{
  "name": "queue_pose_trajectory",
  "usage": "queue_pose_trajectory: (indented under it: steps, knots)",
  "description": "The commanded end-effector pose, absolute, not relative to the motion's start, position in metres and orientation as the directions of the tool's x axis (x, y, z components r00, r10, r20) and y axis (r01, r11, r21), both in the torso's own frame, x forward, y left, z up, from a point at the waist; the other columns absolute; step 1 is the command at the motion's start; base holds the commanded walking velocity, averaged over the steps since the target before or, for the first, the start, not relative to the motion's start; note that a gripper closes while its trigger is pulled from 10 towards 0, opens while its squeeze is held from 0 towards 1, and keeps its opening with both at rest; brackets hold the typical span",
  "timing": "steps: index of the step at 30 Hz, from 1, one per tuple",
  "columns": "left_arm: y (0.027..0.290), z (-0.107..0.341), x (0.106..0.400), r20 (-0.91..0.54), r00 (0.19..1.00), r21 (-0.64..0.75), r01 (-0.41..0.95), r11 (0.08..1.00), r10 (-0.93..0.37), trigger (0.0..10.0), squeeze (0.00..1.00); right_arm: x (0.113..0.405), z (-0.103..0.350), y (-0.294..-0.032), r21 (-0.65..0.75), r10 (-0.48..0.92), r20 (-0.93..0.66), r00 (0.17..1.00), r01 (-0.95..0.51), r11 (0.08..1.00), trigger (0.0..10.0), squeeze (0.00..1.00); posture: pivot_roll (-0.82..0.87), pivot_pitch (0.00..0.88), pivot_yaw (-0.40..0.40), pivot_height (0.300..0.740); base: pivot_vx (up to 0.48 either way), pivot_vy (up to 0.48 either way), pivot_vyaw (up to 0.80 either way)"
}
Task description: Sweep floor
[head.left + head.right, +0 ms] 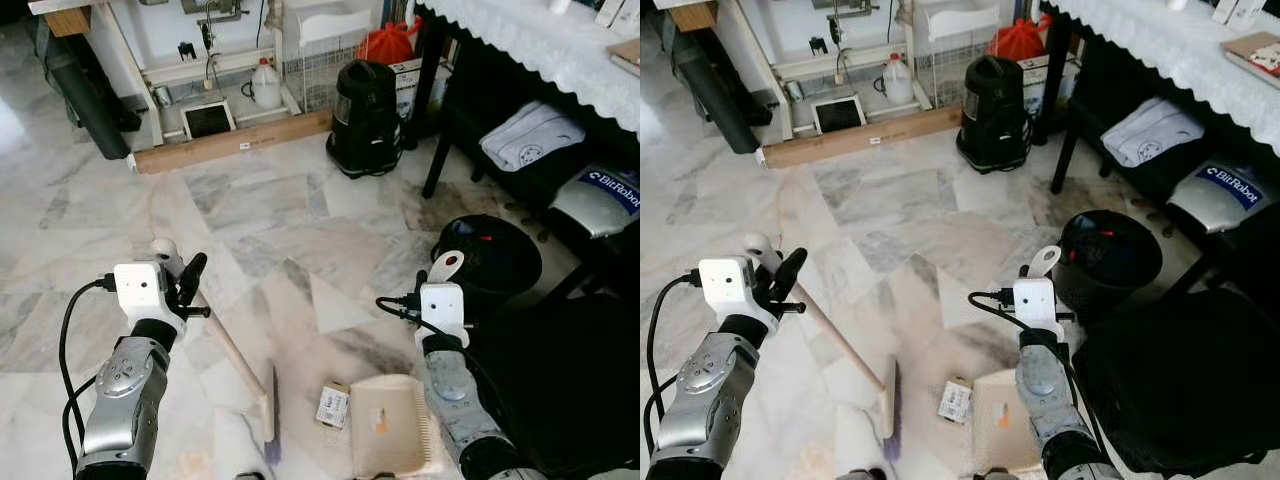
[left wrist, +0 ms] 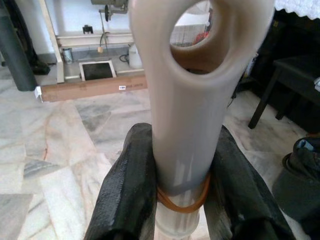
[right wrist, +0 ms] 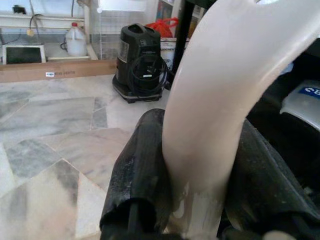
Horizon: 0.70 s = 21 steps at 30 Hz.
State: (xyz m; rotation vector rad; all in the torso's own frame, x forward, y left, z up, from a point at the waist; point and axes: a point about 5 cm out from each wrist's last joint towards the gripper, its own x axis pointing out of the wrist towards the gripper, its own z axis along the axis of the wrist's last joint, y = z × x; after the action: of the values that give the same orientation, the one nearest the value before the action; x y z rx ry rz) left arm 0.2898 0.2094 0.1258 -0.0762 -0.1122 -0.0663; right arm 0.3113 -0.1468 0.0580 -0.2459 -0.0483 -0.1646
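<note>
1. Broom held aslant over the marble floor, head down at about 6 o'clock of the head views, handle rising toward 10 o'clock.
2. Gripped near the handle's hanging-hole end by the left gripper, black fingers pinching the pale shaft from both sides, a rubber band just below the grip.
3. Judged light and stiff: thin plastic shaft, small brush head. Smooth shaft likely slippery, so prone to twisting between the pads under sideways sweeping load.
4. Held this far from the head, long lever and weak control of the bristles; a grip lower on the shaft would probably steer better, though the present hold looks secure.
5. Dustpan flat on the floor at 5 o'clock, mouth facing the broom head, its curved handle clamped in the right gripper.
6. Judged light, rigid, thin-walled plastic; apt to skid on polished marble unless pressed down at the lip.
7. Small printed packet lying between broom head and dustpan, just beside the pan's edge; light, flat, likely to slide easily or flip over the lip.
8. Black bin at 3 o'clock, near the right gripper; black vacuum at 12 o'clock, well apart from the work.
</note>
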Motion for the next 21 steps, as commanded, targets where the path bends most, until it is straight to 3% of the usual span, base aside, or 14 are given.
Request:
queue_pose_trajectory:
  steps: [1, 10, 13, 21]
  knots:
    - [0.211, 0.131, 0.287, 0.124, 0.990, -0.045, 0.076, 0.996, -0.070, 10.0, 0.00, 0.311, 0.057, -0.148, -0.245, -0.169, 0.066, 0.983, 0.180, 0.953, 10.0, 0.00, 0.17, 0.222, 0.049, 0.740, 0.000, 0.000, 0.00]
    - [0.210, 0.129, 0.284, 0.115, 0.991, -0.035, 0.078, 0.996, -0.073, 10.0, 0.00, 0.316, 0.059, -0.143, -0.222, -0.143, 0.052, 0.988, 0.152, 0.963, 10.0, 0.00, 0.18, 0.246, 0.050, 0.740, 0.000, 0.000, 0.00]
    - [0.210, 0.133, 0.285, 0.128, 0.989, -0.069, 0.079, 0.994, -0.069, 10.0, 0.00, 0.317, 0.059, -0.143, -0.155, -0.171, 0.037, 0.985, 0.174, 0.972, 10.0, 0.00, 0.18, 0.239, 0.051, 0.740, 0.000, 0.000, 0.00]
    - [0.206, 0.135, 0.287, 0.135, 0.987, -0.058, 0.093, 0.994, -0.085, 10.0, 0.00, 0.322, 0.062, -0.141, -0.136, -0.150, 0.036, 0.988, 0.154, 0.979, 10.0, 0.00, 0.19, 0.207, 0.043, 0.740, 0.000, 0.000, 0.00]
